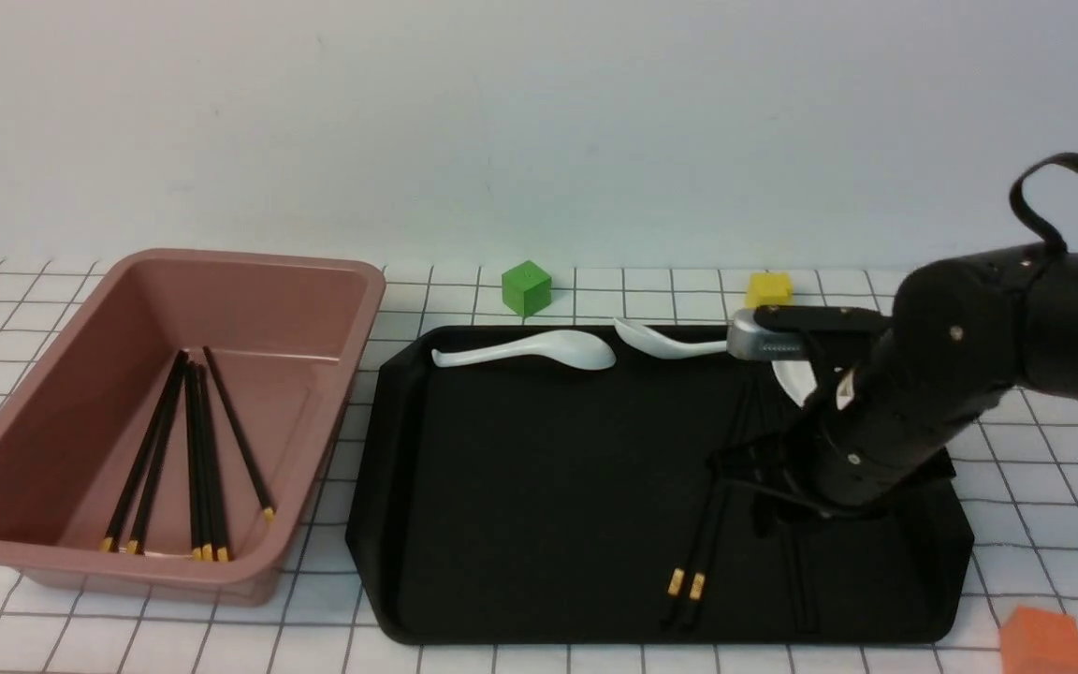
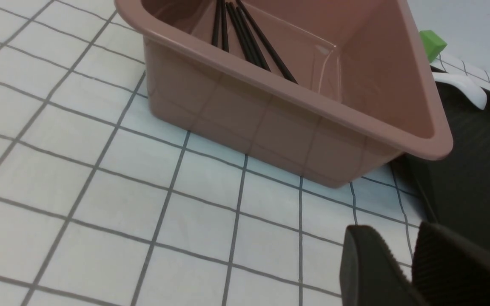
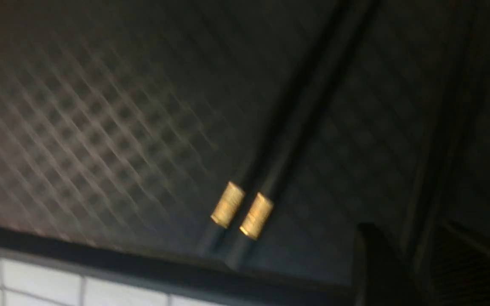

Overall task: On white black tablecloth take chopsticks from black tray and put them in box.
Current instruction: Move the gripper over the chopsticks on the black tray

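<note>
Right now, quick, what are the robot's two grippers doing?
Left gripper: nearly closed, holding nothing, above the tablecloth.
Right gripper: low over the black tray; whether it is opening or closing cannot be told.

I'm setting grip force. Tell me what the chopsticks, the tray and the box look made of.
Chopsticks: smooth black sticks, likely lacquered wood or plastic, with shiny gold bands. Black tray: matte plastic by its look, diamond-textured floor. Box: glossy pinkish-brown plastic, reflecting the grid cloth.

right arm (image 1: 923,374): matte black, small screws | looped black cable | silver wrist piece | ribbed black claw pads (image 2: 449,259)
</note>
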### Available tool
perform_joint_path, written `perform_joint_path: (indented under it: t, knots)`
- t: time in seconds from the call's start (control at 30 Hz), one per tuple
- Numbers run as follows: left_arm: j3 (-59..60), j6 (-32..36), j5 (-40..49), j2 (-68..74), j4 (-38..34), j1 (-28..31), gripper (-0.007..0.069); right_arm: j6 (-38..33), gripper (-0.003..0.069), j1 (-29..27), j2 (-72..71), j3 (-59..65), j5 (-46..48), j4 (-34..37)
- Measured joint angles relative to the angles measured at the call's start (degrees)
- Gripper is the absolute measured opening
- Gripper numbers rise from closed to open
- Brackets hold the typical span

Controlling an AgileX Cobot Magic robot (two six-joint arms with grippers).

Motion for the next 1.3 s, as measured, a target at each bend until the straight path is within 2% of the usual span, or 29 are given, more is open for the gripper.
perform_joint_path:
  t: [0.1, 0.2, 0.47, 0.6, 0.8, 1.03, 1.3]
  knots:
    - [0.0, 0.0, 0.0, 0.0, 0.0, 0.0, 0.0185, 0.3, 0.0332, 1.8, 3.1, -4.2, 0.3, 0.6]
    - [0.0, 0.0, 0.0, 0.0, 0.0, 0.0, 0.0185, 0.7, 0.037, 3.2, 6.1, -7.8, 2.6, 0.7]
    - [0.0, 0.0, 0.0, 0.0, 0.0, 0.0, 0.0195, 7.0, 0.0382, 3.6, 13.1, -10.3, 6.0, -0.2]
    - [0.0, 0.0, 0.0, 0.0, 0.0, 0.0, 0.02, 7.7, 0.038, 3.6, 14.4, -10.8, 6.0, 0.1]
    - [0.0, 0.0, 0.0, 0.0, 0.0, 0.0, 0.0206, 7.9, 0.0332, 3.6, 14.6, -11.1, 6.3, -0.1]
    - [0.0, 0.0, 0.0, 0.0, 0.0, 0.0, 0.0209, 8.0, 0.0136, 3.6, 14.7, -11.1, 7.2, -1.1]
    - [0.0, 0.0, 0.0, 0.0, 0.0, 0.0, 0.0216, 8.0, 0.0136, 3.6, 14.6, -11.2, 7.6, -1.3]
